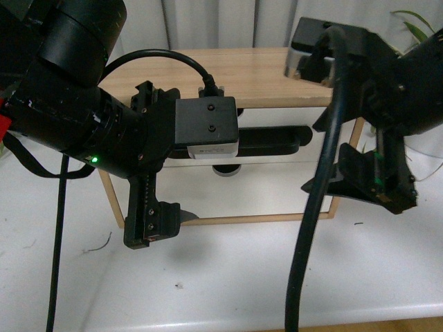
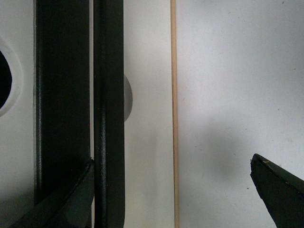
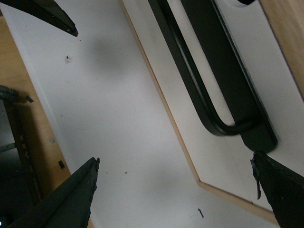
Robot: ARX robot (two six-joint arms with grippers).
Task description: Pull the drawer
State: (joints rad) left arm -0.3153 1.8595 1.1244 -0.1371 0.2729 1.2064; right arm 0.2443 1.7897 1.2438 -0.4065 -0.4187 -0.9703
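Note:
The drawer (image 1: pixel 277 116) has a white front and a long black bar handle (image 1: pixel 277 140), and it sits in a light wood cabinet (image 1: pixel 242 69). My left gripper (image 1: pixel 176 155) is open right at the front. In the left wrist view the handle (image 2: pixel 108 95) runs inside the left gripper (image 2: pixel 171 190), close against one finger (image 2: pixel 57 209); the other finger (image 2: pixel 280 190) stands far off. My right gripper (image 1: pixel 315 155) is open by the handle's right end (image 3: pixel 223 95) and the right gripper (image 3: pixel 175 190) holds nothing. One of its fingertips (image 3: pixel 278 190) is just past that end.
A second white drawer front (image 1: pixel 277 190) without a handle sits below, with a half-round notch (image 1: pixel 225 169) in its top edge. The cabinet stands on a white table (image 1: pixel 242 277) with a wood front edge (image 1: pixel 387 325). Thick black cables (image 1: pixel 311 207) hang in front. A plant (image 1: pixel 415 28) is at the back right.

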